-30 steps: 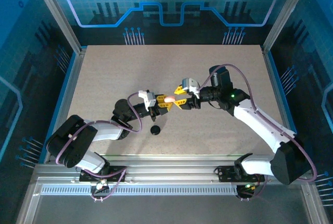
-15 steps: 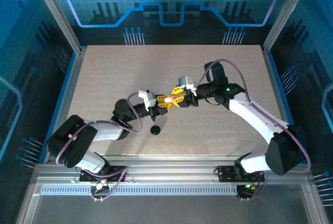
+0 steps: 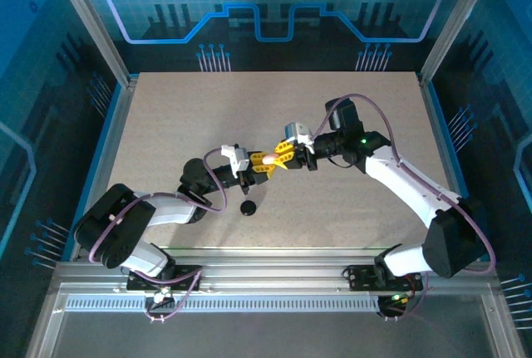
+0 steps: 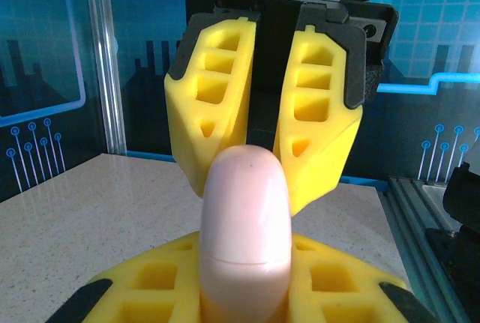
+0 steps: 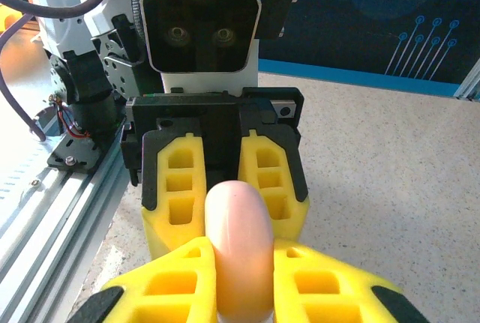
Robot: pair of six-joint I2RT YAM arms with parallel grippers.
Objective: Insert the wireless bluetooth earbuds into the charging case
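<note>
Where both arms meet over the tabletop (image 3: 166,125), left gripper (image 3: 260,164) and right gripper (image 3: 283,155) clamp their fingers on opposite ends of a pale pink case (image 3: 269,158). A small black piece (image 3: 248,207), round like a disc, lies near it, toward the bases. Uneven pulls could wrench the case free; tabletop edges stand well away from it.

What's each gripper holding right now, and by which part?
Both are shut on one pale pink capsule-shaped case: left gripper on one end, right gripper on the opposite end.
</note>
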